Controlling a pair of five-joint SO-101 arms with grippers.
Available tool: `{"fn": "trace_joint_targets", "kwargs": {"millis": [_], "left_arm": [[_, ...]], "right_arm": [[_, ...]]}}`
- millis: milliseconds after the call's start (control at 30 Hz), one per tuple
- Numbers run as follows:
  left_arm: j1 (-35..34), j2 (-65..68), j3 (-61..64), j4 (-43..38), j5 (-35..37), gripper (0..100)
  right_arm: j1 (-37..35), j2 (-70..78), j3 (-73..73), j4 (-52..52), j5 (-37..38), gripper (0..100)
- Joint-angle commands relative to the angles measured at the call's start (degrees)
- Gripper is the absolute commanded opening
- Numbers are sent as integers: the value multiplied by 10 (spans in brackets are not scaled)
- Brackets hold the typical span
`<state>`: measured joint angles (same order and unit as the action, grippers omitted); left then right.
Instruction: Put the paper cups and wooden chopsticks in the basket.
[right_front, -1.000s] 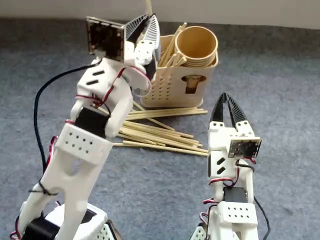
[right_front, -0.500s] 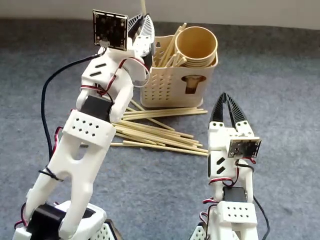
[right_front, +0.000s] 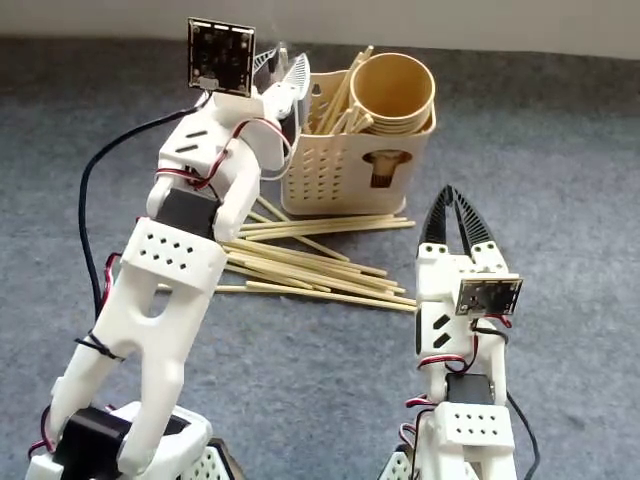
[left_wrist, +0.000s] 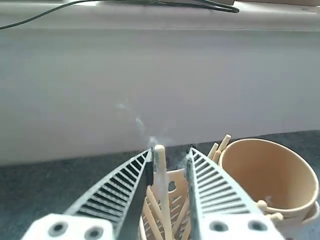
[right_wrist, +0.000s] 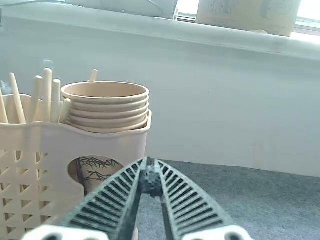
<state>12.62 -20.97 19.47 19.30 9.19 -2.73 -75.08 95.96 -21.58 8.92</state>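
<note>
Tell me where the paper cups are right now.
In the high view the stacked paper cups stand inside the basket, at its right end, with leaning chopsticks just left of them.

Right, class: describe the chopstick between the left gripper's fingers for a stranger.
Find the cream basket. At its end away from the paper cups, the left gripper hangs open. The chopstick stands between its fingers; the other chopsticks lean by the cups.

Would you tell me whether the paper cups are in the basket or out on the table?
In: the stacked cups stand upright inside the basket, rims above its wall.
</note>
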Motion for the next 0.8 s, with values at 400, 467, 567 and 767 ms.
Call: {"fn": "trace_joint_targets", "kwargs": {"millis": [400, 467, 567, 767], "left_arm": [[-30, -124, -15, 246, -33, 68], [-29, -138, -15, 276, -87, 50], [-29, -157, -13, 324, -137, 42], [-29, -165, -9, 438, -218, 42]], "right_arm": [[4, -5, 59, -10, 1, 5], [4, -5, 59, -10, 1, 5], [4, -5, 59, -10, 1, 5], [4, -5, 59, -10, 1, 5]]}}
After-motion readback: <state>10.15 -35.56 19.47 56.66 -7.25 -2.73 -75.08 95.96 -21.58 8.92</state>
